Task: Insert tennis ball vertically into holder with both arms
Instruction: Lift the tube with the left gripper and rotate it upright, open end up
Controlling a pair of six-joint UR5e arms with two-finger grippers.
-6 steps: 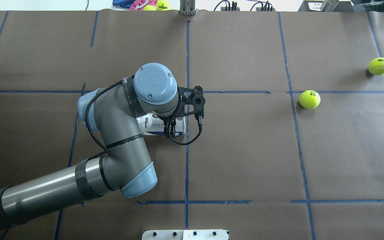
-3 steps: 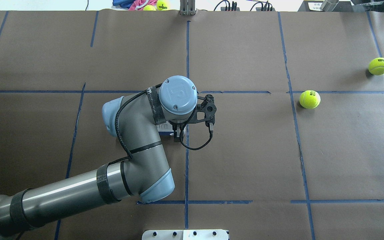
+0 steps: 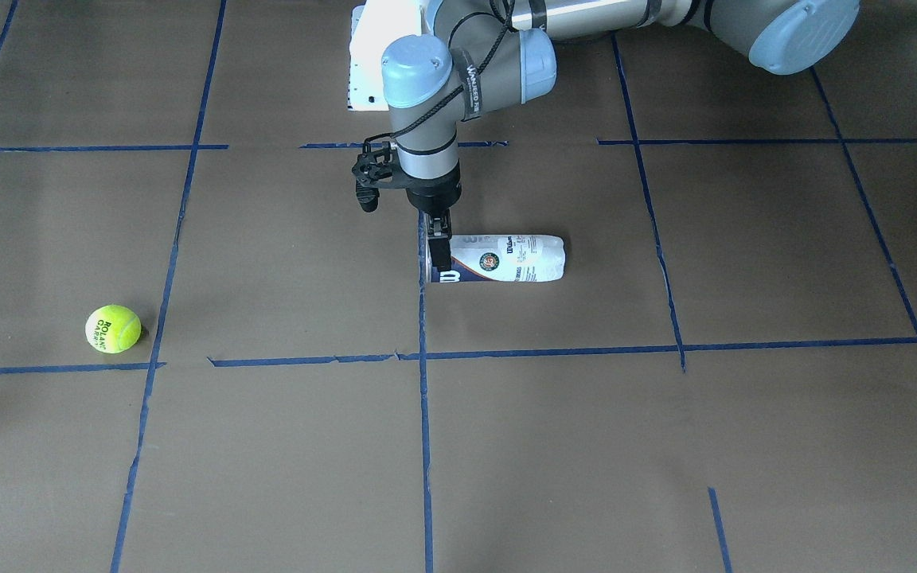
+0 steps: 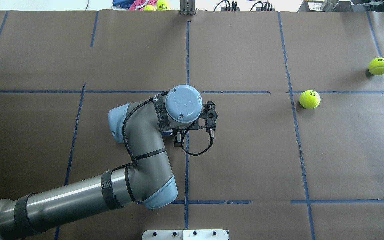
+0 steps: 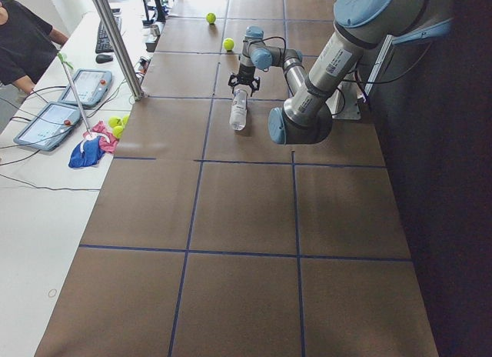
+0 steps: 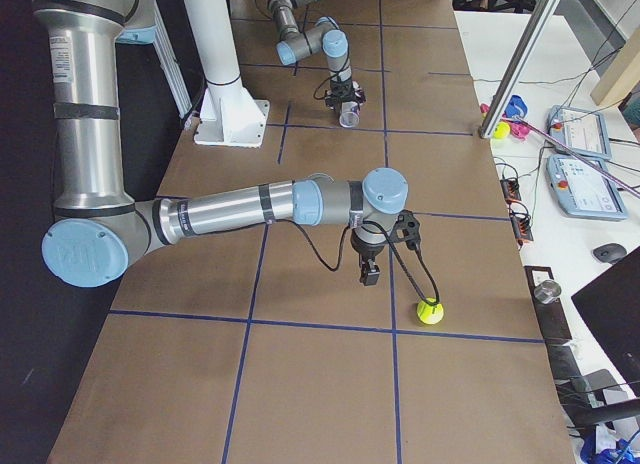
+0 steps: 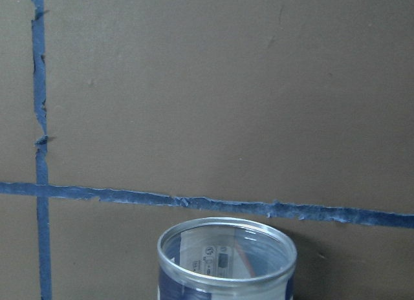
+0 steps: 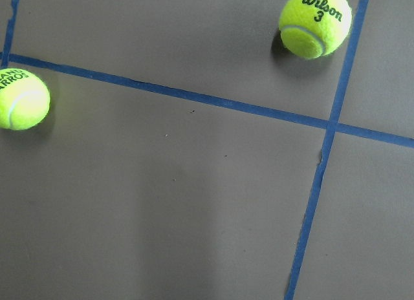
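Observation:
The holder (image 3: 506,259) lies on its side, its open mouth at the centre tape line; the mouth fills the bottom of the left wrist view (image 7: 226,261). My left gripper (image 3: 439,259) points down at that mouth end, fingers wide apart, gripping nothing that I can see. From overhead the arm hides nearly all of the holder under my left gripper (image 4: 177,138). The tennis ball (image 4: 309,99) with Roland Garros print lies far right on the table (image 3: 112,329). My right gripper (image 6: 368,274) shows only in the exterior right view, near a ball (image 6: 430,311); I cannot tell its state.
A second ball (image 4: 379,66), printed Wilson 3, lies near the table's right end; it also shows in the right wrist view (image 8: 315,22). More balls and a cloth (image 4: 135,4) lie beyond the far edge. A white base plate (image 4: 185,234) sits at the near edge.
My left arm has come lower. The holder and both balls have not moved.

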